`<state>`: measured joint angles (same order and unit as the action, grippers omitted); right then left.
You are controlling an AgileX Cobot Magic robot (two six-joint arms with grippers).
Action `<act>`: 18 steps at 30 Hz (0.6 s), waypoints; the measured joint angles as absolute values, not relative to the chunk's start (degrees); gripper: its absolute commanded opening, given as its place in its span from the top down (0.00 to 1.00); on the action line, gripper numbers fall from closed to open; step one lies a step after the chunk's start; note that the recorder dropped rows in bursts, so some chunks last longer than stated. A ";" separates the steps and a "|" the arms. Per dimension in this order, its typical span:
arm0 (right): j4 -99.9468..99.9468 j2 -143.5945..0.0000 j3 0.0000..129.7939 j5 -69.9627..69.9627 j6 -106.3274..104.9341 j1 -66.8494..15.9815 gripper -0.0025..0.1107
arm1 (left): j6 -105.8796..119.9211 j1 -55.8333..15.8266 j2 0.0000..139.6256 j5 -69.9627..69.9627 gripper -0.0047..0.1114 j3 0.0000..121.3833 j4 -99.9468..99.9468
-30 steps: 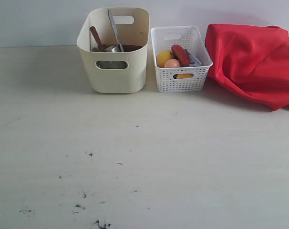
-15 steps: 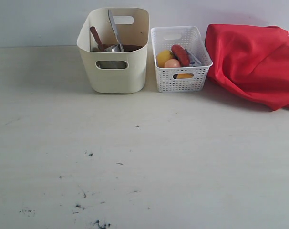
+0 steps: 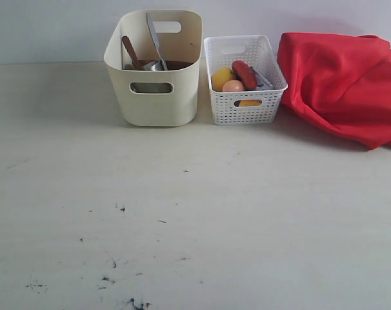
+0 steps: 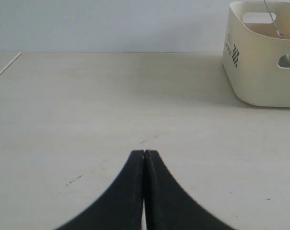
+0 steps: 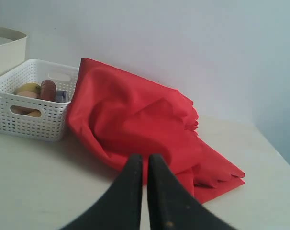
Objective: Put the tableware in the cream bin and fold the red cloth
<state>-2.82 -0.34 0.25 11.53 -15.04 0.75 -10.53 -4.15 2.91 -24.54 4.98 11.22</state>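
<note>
The cream bin's [image 3: 153, 97] wall is hiding most of the tableware; only the wooden spoon's [image 3: 130, 51] handle, the knife [image 3: 154, 39] and a cup [image 3: 153, 65] rim are showing. The red cloth [image 3: 340, 84] is running off the exterior view's right edge. The white basket [image 3: 244, 111] is masking its food's lower parts.

Pale off-white table surface [image 3: 260, 213], with dark scuff specks [image 3: 111, 261] at lower left. Across the upper frame: tall cream plastic bin [image 3: 158, 106] centre-left, white perforated plastic basket [image 3: 244, 114] just beside it, crumpled bright red fabric cloth [image 3: 340, 84] upper right.
</note>
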 measured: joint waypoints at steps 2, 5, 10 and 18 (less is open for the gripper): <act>-2.82 -0.34 0.25 11.53 -15.04 0.75 0.92 | -10.53 -4.02 1.40 -24.26 0.96 3.41 11.13; -2.82 -0.34 0.25 11.64 -15.04 0.75 0.92 | -10.53 -4.02 0.32 -23.57 0.96 1.16 10.74; -2.82 -0.34 0.25 11.99 -15.04 0.75 0.92 | -10.53 -4.02 0.33 -22.25 0.96 0.19 10.20; -2.82 -0.34 0.25 12.20 -15.04 0.75 0.92 | -10.53 -4.02 0.33 -21.81 0.96 0.19 10.09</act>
